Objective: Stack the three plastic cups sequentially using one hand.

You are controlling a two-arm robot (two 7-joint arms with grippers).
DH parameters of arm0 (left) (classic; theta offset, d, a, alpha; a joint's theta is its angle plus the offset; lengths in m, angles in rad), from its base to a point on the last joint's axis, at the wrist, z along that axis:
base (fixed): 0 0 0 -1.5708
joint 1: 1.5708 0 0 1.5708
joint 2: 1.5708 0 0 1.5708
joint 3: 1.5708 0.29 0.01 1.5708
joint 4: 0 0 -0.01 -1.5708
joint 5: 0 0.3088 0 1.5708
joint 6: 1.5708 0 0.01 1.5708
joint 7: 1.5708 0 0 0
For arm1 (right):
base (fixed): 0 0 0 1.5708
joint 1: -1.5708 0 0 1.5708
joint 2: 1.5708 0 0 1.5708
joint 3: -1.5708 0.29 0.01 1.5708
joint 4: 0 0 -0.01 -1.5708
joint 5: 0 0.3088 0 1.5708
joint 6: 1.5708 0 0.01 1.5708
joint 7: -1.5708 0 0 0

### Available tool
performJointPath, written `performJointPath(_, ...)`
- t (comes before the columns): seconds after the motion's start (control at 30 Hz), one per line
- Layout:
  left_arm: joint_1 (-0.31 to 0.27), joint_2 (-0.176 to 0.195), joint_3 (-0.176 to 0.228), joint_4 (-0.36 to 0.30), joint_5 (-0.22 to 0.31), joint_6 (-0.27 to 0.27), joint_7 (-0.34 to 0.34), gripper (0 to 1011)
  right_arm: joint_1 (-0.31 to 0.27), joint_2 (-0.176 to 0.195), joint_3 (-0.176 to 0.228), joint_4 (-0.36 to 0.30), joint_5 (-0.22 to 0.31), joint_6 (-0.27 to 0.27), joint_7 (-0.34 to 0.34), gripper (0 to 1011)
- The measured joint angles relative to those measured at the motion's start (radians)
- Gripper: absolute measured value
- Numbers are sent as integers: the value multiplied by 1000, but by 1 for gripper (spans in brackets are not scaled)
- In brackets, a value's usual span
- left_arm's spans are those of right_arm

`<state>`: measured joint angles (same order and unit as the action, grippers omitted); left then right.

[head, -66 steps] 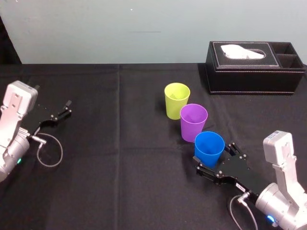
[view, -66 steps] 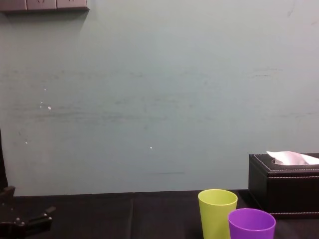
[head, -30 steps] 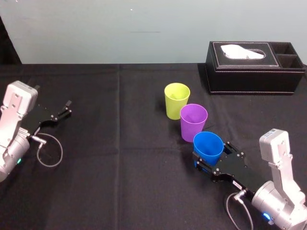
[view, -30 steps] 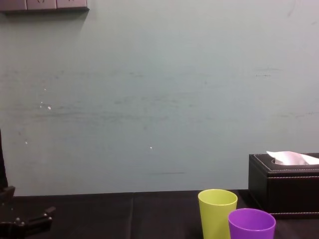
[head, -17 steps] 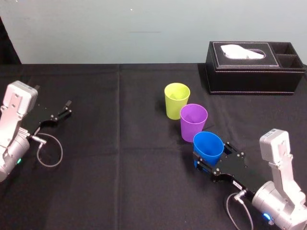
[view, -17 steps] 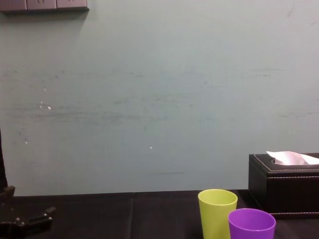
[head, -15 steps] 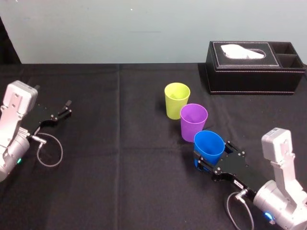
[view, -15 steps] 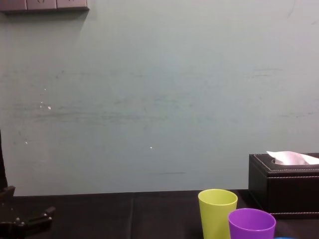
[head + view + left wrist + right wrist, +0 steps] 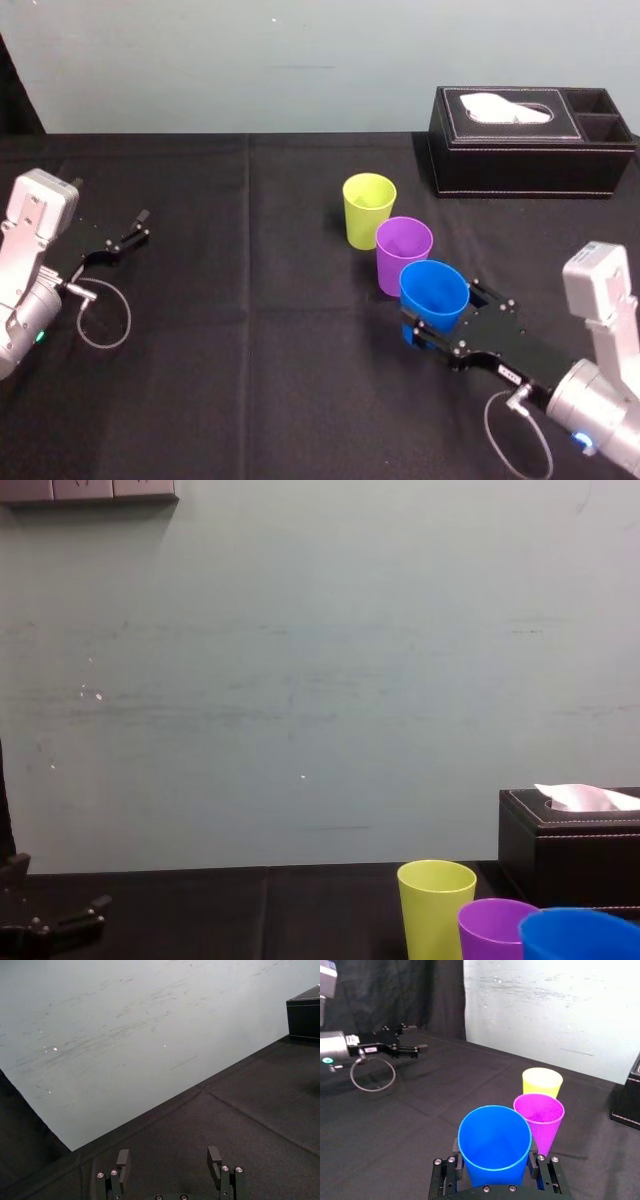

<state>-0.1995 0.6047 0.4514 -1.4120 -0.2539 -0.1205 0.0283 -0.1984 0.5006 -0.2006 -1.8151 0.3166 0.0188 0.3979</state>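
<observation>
The blue cup stands upright, mouth up, between the two fingers of the right gripper, which press on its lower wall from either side; in the right wrist view the blue cup sits squarely in the right gripper, its base hidden, so whether it touches the black tablecloth cannot be told. Just ahead of the fingertips stands the purple cup, very close to the blue one, and beyond that, farther from the gripper along the same line, the yellow-green cup, both upright on the cloth. From the chest camera the three rims show side by side: yellow-green cup, purple cup, blue cup. The black leather tissue box lies well beyond the gripper, at the table's far edge. The left gripper rests far off across the table, fingers spread wide with nothing between them
</observation>
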Motion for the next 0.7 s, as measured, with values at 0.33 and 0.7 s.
performJointPath(0.33,0,0,0,0,0,0,0,1011,18,42,20,-58,60,62,8,726)
performJointPath(0.7,0,0,0,0,0,0,0,1011,89,66,15,-63,97,102,7,726)
